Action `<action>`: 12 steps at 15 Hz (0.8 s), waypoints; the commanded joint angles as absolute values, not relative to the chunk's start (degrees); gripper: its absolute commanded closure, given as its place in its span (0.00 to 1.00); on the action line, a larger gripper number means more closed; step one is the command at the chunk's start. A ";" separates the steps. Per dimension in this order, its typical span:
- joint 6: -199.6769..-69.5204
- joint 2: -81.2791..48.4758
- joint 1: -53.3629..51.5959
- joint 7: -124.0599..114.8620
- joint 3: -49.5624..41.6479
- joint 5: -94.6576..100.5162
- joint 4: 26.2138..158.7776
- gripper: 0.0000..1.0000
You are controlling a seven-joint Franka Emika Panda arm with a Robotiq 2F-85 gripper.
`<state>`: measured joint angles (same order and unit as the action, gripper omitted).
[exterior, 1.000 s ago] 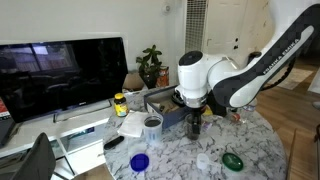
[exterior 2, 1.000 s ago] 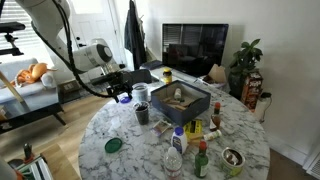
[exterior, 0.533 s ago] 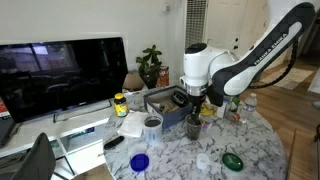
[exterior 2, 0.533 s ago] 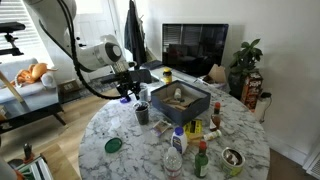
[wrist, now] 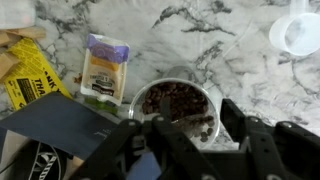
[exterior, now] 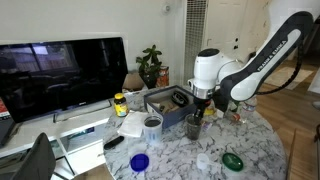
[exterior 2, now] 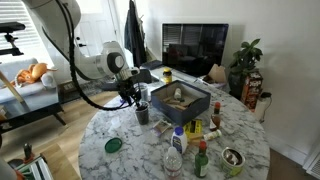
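Observation:
In the wrist view, a clear cup (wrist: 180,104) with dark beans inside stands on the marble table (wrist: 220,50). My gripper (wrist: 192,128) is partly open. Its two dark fingers are on either side of one wall of the cup, just above its rim. In both exterior views the gripper (exterior: 196,108) (exterior 2: 134,98) hangs over that cup (exterior: 193,126) (exterior 2: 142,113), next to a dark blue box (exterior: 165,104) (exterior 2: 181,101). I cannot tell whether the fingers touch the cup.
A snack packet (wrist: 105,68), a yellow packet (wrist: 25,72) and a white scoop (wrist: 298,32) lie near the cup. The round table also holds a second cup (exterior: 152,124), a blue lid (exterior: 139,161), a green lid (exterior 2: 113,145), bottles (exterior 2: 176,152) and a tin (exterior 2: 232,160). A TV (exterior 2: 195,45) stands behind.
The arm has shifted a little toward the blue box. The gripper is now over the cup of beans, and the jaws have partly closed.

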<state>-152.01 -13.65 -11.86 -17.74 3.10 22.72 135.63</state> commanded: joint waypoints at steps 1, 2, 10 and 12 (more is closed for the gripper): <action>-158.97 -13.21 -11.57 -18.09 1.66 22.68 139.48 0.51; -160.79 -13.20 -11.74 -18.48 0.92 23.13 140.04 0.51; -166.64 -14.44 -12.19 -21.02 -2.76 25.87 140.18 0.65; -166.62 -15.30 -11.89 -20.07 -2.20 24.83 140.25 0.67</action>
